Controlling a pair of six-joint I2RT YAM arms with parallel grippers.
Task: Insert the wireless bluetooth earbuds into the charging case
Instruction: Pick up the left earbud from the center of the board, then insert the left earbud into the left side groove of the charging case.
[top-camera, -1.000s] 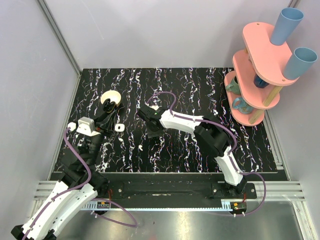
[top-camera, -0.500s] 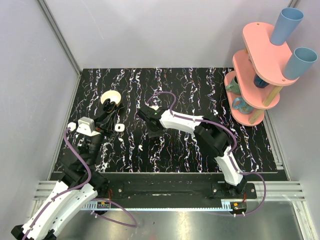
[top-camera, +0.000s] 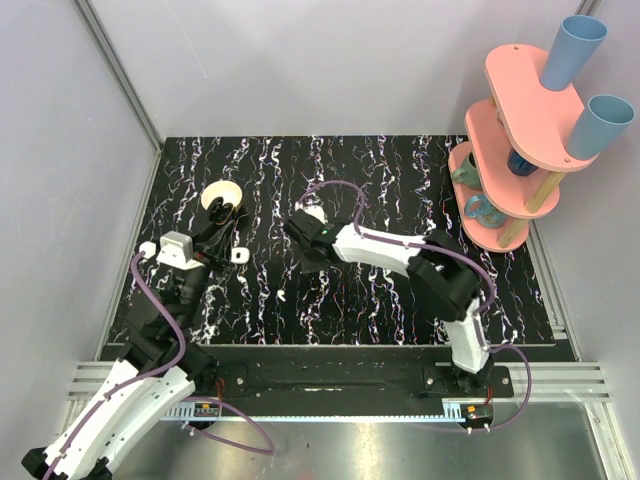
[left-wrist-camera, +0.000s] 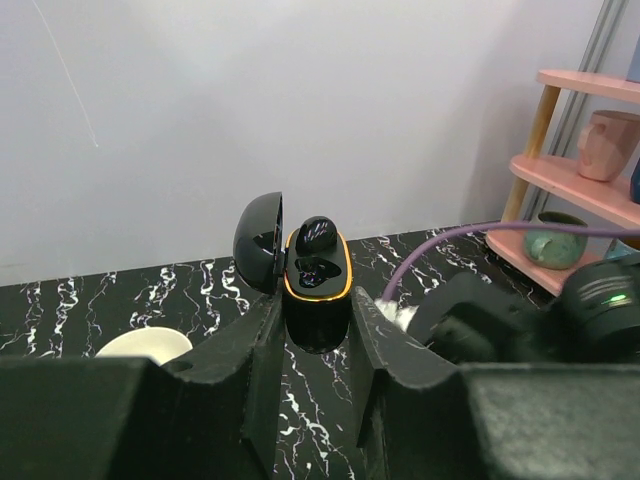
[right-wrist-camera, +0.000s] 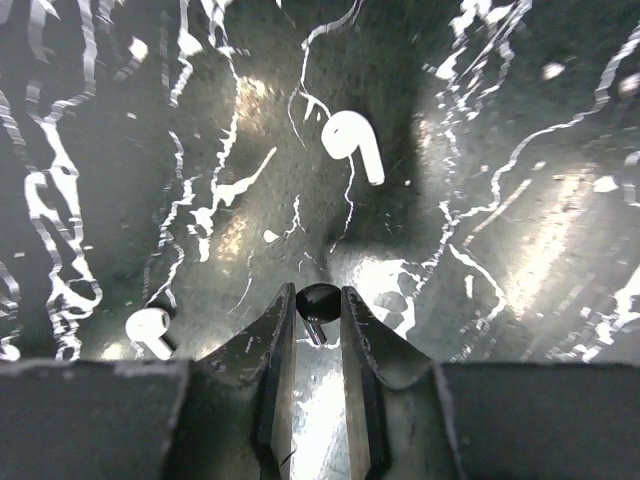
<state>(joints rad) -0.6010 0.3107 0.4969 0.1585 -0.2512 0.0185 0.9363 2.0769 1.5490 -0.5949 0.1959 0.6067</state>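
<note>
Marbled table, right end effector down (outstretched)

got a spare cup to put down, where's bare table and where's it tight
Free: the far strip of table between the cream round object and the pink shelf, and the near right corner beside the right arm. Crowded: left-centre, where the left fingers with the black case, the right fingers and loose white earbuds sit.
</note>
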